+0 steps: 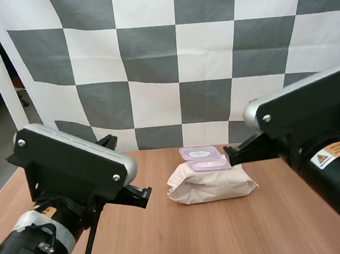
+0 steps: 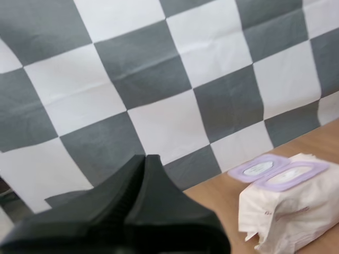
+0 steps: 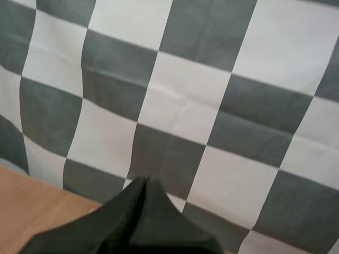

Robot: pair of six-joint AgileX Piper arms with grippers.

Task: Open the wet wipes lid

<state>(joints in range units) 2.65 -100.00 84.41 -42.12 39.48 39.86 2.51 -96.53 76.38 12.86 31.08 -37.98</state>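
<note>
A white pack of wet wipes (image 1: 211, 182) lies on the wooden table (image 1: 184, 237) at the middle. Its purple lid (image 1: 199, 152) is flipped back, away from me, beside the purple-rimmed opening (image 1: 208, 164). My left gripper (image 1: 141, 195) hovers to the left of the pack, shut, a short gap from it. My right gripper (image 1: 228, 155) is shut, with its tip just right of the opening. From the left wrist the fingers lie together as one wedge (image 2: 145, 159), with the pack (image 2: 288, 211) and its raised lid (image 2: 258, 168) beyond. The right wrist view has the same dark wedge (image 3: 142, 181).
Bare wood lies in front of the pack and to both sides. The table's left edge (image 1: 4, 190) runs close to my left arm. A strip of table (image 3: 32, 201) lies beside the right fingers.
</note>
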